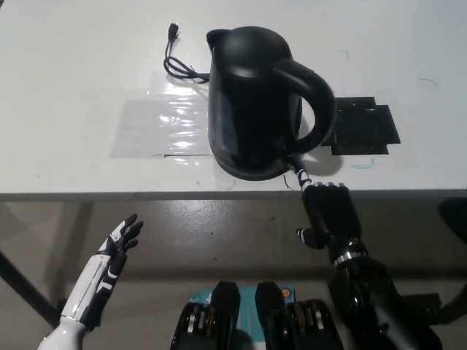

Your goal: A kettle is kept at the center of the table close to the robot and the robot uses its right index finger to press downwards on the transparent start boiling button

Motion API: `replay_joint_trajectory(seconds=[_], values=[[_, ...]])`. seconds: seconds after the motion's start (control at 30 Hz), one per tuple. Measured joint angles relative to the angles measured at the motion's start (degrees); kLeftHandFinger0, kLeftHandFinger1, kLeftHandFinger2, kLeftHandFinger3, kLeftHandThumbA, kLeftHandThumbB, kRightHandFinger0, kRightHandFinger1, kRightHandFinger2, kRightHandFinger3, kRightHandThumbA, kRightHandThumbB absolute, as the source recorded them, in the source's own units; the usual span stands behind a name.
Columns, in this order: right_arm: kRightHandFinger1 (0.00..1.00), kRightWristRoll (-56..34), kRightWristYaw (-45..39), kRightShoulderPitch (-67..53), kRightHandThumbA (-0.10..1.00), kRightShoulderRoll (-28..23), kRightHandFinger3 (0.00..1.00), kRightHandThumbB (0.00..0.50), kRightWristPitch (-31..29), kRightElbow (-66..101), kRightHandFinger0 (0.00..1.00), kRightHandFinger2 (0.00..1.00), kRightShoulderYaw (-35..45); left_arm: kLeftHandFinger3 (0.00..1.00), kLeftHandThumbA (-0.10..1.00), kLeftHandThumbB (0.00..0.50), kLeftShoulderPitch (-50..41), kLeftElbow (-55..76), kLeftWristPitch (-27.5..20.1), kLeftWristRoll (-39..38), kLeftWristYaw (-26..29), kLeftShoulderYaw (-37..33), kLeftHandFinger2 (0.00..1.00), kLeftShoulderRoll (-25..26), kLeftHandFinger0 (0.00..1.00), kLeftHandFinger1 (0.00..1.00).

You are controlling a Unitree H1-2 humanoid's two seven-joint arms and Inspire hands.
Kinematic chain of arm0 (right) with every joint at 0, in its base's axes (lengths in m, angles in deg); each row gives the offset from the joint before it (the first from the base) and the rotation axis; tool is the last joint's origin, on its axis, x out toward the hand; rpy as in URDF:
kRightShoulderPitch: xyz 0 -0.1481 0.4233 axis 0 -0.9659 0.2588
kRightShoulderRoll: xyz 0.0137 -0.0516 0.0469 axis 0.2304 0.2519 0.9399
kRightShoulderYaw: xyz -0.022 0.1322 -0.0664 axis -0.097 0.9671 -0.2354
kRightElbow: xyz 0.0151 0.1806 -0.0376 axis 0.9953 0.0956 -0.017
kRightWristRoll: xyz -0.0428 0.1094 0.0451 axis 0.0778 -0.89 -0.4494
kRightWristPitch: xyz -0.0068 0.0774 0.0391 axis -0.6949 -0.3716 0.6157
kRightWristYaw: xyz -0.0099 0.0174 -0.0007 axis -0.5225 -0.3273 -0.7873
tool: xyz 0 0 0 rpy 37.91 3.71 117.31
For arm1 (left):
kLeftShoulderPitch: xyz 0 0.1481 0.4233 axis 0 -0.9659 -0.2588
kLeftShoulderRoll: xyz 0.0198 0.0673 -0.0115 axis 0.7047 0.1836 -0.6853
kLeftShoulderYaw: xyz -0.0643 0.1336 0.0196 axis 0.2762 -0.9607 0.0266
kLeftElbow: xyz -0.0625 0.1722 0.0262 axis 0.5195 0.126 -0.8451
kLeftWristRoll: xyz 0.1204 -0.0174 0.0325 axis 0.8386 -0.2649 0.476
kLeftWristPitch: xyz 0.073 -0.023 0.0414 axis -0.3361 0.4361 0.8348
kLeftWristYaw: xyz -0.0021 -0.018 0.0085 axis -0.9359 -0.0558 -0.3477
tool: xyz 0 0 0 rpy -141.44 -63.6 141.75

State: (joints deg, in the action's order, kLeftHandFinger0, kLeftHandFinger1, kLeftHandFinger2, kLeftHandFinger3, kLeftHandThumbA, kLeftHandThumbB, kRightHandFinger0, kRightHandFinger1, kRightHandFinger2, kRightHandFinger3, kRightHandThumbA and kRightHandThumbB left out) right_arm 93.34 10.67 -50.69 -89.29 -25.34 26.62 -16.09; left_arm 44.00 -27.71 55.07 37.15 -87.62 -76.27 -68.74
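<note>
White tabletop (66, 80) fills the upper part of the view, its front edge running straight across, with grey floor (219, 233) below it. Close to that front edge, near the middle, stands the black electric kettle (252, 102), upright, spout toward the left and its looped handle (317, 109) turned to the robot's right. At the foot of the handle, where it meets the base, sits the start button (294, 162), small and hard to make out from here.

Reaching up from the bottom right, the black right hand (330, 211) has one finger (302, 175) stretched forward, its tip at the kettle's base right by that button; whether it actually presses there I cannot tell. Its other fingers are curled in at the table's edge, and it holds nothing.

Down at the lower left, below the table edge, the white left hand (113, 251) rests empty with its fingers spread.

Behind the kettle a black power cord (179, 62) lies coiled with its plug free. Left of the kettle a clear plastic sheet (157, 124) is flat on the table, and to the right a black patch (365, 127) lies just beside the handle.
</note>
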Motion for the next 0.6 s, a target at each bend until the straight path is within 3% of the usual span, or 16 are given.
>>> replay_joint_trajectory(seconds=[0.1, 0.13, 0.17, 0.2, 0.23, 0.3, 0.6], values=[[0.00, -0.07, -0.91, -2.53, 1.00, -0.27, 1.00, 0.298, -0.04, 5.66, 0.00, 0.00, -0.01, 1.00, 1.00, 0.351, 0.01, 0.00, 0.00, 0.00, 0.00, 0.00, 1.00, 0.00, 1.00, 1.00], [0.04, -0.09, -0.92, -3.62, 1.00, -0.27, 1.00, 0.303, -0.16, 7.85, 0.00, 0.09, 0.02, 1.00, 1.00, 0.350, 0.01, -0.03, 0.00, 0.00, 0.00, 0.00, 1.00, 0.00, 1.00, 1.00], [0.50, -0.12, -0.90, -4.65, 1.00, -0.28, 1.00, 0.309, -0.31, 9.58, 0.40, 0.64, 0.09, 1.00, 1.00, 0.356, 0.01, -0.05, -0.01, 0.00, 0.00, 0.01, 1.00, 0.00, 1.00, 1.00], [0.83, -0.25, -0.91, -5.26, 1.00, -0.31, 1.00, 0.313, -0.46, 11.08, 0.75, 1.00, 0.27, 1.00, 1.00, 0.353, 0.02, -0.06, -0.01, 0.01, 0.00, 0.01, 1.00, 0.00, 1.00, 1.00], [0.96, -0.45, -0.92, -6.30, 1.00, -0.43, 1.00, 0.324, -0.71, 13.42, 0.87, 1.00, 0.62, 1.00, 1.00, 0.345, 0.02, -0.06, -0.01, 0.01, 0.00, 0.01, 1.00, 0.00, 1.00, 1.00], [1.00, -0.65, -0.88, -8.09, 1.00, -1.06, 1.00, 0.318, -1.30, 17.64, 1.00, 1.00, 1.07, 1.00, 1.00, 0.354, 0.02, -0.08, -0.01, 0.01, 0.01, 0.01, 1.00, 0.00, 1.00, 1.00], [1.00, -2.60, 2.53, -15.24, 1.00, -4.05, 1.00, 0.337, -9.71, 32.50, 1.00, 1.00, 4.44, 1.00, 1.00, 0.351, 0.02, -0.23, -0.05, 0.02, 0.01, 0.01, 1.00, -0.03, 1.00, 1.00]])
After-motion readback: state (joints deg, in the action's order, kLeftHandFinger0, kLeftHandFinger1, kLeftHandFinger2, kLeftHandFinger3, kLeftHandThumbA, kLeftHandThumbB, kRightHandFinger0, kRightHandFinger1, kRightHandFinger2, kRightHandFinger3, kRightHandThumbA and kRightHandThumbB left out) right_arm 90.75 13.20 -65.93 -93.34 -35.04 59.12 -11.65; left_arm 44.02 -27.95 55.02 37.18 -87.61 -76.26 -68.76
